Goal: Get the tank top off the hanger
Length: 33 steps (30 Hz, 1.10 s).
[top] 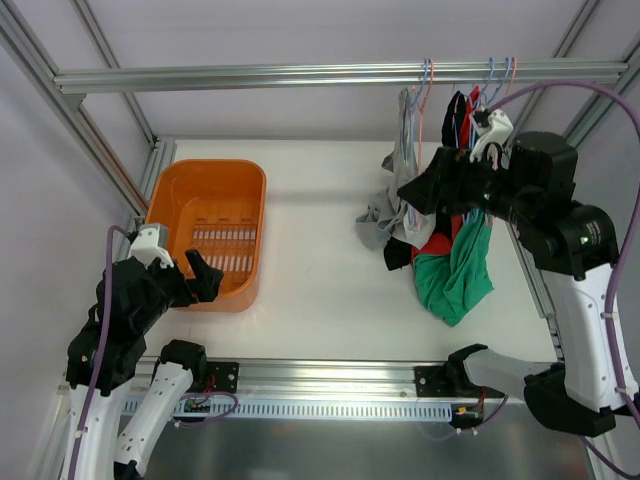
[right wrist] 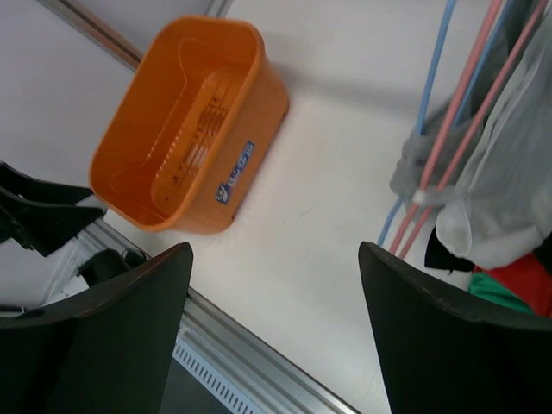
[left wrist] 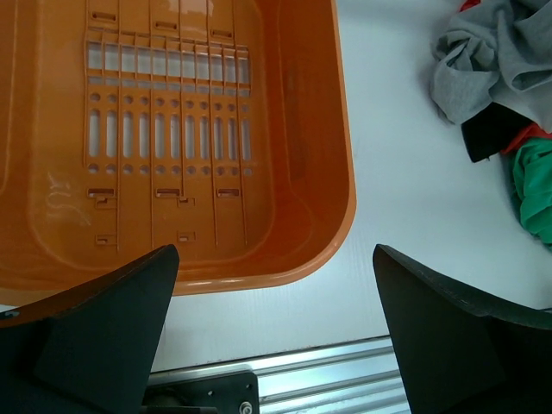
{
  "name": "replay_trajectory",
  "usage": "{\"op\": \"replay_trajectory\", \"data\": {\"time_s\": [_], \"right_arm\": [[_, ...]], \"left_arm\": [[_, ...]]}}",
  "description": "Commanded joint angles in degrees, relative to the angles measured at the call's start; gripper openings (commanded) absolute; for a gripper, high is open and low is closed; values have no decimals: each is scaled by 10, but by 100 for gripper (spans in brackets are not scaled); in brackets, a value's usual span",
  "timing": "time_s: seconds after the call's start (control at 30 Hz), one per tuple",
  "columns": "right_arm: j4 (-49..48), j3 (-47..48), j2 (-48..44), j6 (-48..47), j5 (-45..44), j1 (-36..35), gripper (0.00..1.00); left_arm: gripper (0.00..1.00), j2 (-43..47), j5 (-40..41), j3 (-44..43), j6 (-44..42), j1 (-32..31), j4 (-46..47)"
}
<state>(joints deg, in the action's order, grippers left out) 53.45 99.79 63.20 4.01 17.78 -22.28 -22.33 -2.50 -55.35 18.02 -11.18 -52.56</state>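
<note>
A pale grey tank top (top: 407, 128) hangs on pink and blue hangers (top: 424, 95) from the overhead rail (top: 300, 75); its lower part bunches on the table. In the right wrist view the hanger wires (right wrist: 435, 147) and pale cloth (right wrist: 509, 172) are at the right. My right gripper (top: 412, 192) is open and empty, raised just in front of the hanging clothes, its jaws wide apart in the right wrist view (right wrist: 276, 293). My left gripper (top: 198, 278) is open and empty at the near edge of the orange basket, also seen in the left wrist view (left wrist: 276, 285).
An orange basket (top: 205, 165) stands at the left (left wrist: 345, 172), (right wrist: 259, 112). More clothes hang on further hangers: black, red and a green garment (top: 455, 275). A grey heap (left wrist: 492, 60) lies on the table. Metal frame posts stand at both sides.
</note>
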Motion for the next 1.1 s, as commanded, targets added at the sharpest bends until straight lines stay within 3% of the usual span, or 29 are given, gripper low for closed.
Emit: {"op": "replay_trajectory", "data": {"time_s": [0.0,0.17,0.33,0.5,0.57,1.07], "right_arm": [[6,132,38,-24,-69,-28,81],[53,250,138,-83,-241,-76,72],[56,252,189,-127,-353,-103,68],[54,255,228,-143,-383,-135,62],[52,262,243,-141,-387,-136,55],[32,263,277,-144,-426,-136,52]], "left_arm": [[99,-29,3,0,12,0,13],[99,-20,6,0,14,1,12],[99,-14,7,0,15,0,12],[99,-19,11,-1,16,-3,12],[99,-19,11,0,16,-6,11],[99,-13,12,-1,17,-18,11]]}}
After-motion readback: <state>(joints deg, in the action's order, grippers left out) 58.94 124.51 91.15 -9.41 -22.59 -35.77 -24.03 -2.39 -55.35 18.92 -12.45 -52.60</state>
